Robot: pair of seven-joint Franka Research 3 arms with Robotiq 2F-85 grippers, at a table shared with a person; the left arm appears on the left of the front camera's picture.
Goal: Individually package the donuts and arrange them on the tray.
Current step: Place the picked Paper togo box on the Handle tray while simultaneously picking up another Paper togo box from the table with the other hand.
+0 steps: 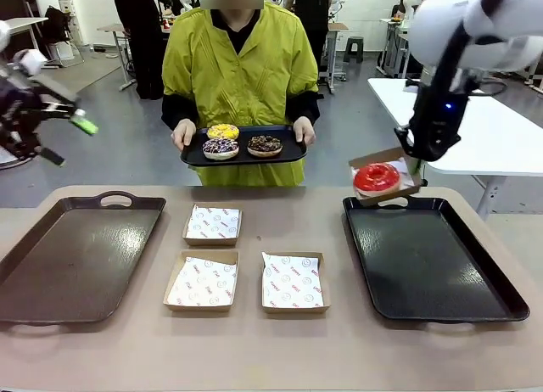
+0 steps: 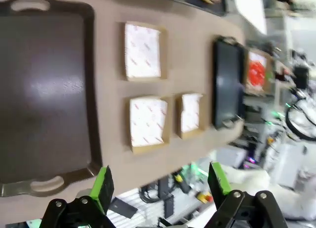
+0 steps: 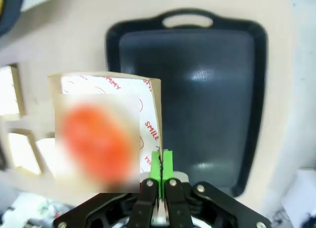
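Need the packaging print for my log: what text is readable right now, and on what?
"SMIL", red, cut off: white liner paper of the brown cardboard box in the right gripper.
"MMY", red, cut off: same liner's top edge.
Red print on the three table boxes' liners: too small to read.
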